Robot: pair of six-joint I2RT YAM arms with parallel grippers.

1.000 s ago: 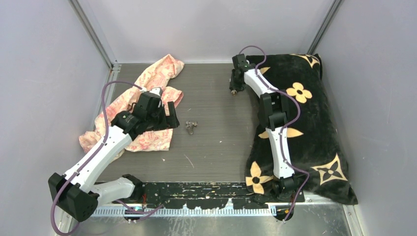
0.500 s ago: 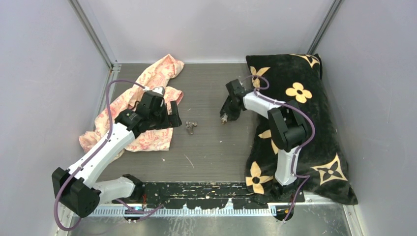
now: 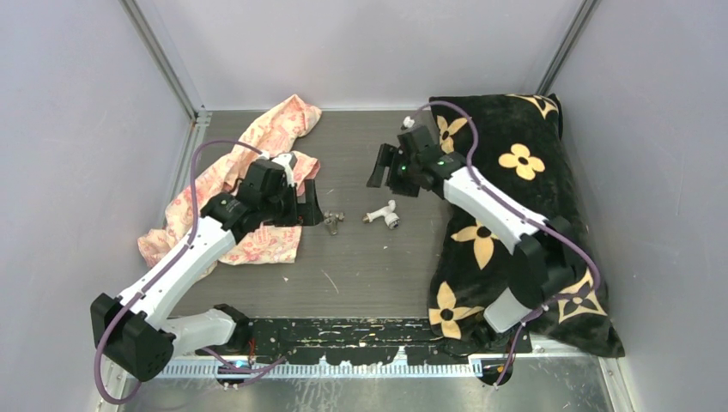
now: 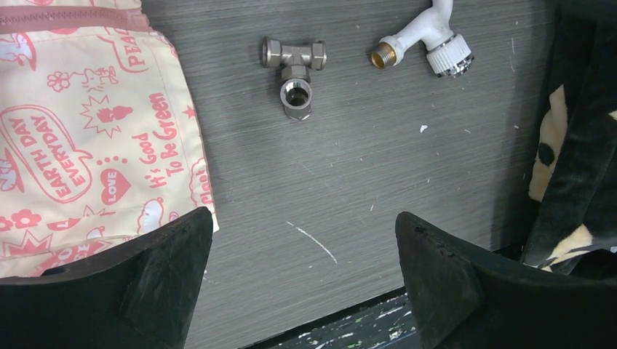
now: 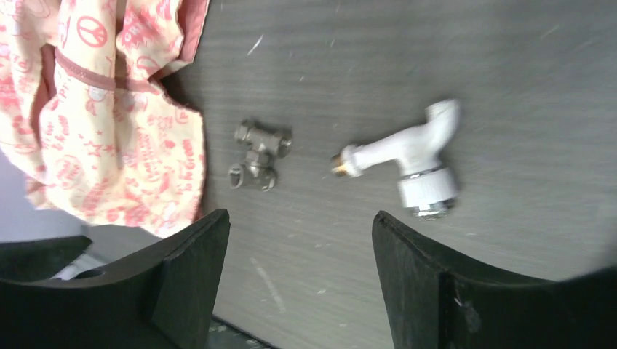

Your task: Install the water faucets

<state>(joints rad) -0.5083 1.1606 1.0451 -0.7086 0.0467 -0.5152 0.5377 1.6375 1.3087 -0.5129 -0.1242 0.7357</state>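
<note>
my left hand [image 4: 305, 222] hangs spread wide and empty above the dark grey desk [image 3: 369, 266], its two black fingers framing the bare wood grain below. beyond the fingers, in the wrist view, a silvery metal tee fitting [image 4: 294, 65] lies flat on the desk, one open threaded mouth facing the camera. just beside it lies the white tap [image 4: 426, 33], on its side, brass-coloured threaded tip pointing at the fitting, ribbed round knob on the far side; a small gap separates the two and they do not touch. from above, this hand sits at the edge of a crumpled cream cloth [image 3: 266, 137] printed with red slogans and cartoons, the fitting just off its fingertips, toward the middle of the desk. my right hand [image 3: 386, 172] is likewise spread and holds nothing; it hovers over the desk farther back than the tap, close to the edge of a black cushion [image 3: 532, 197] patterned with gold flowers, across which the right arm stretches. its wrist camera looks down between open fingers at both parts: the tap lying with its spout curled away, the darker-looking fitting near it, and the cloth bunched beyond. both pieces rest near the centre of the desk, between the cloth and the cushion, gripped by neither hand and not joined.
</note>
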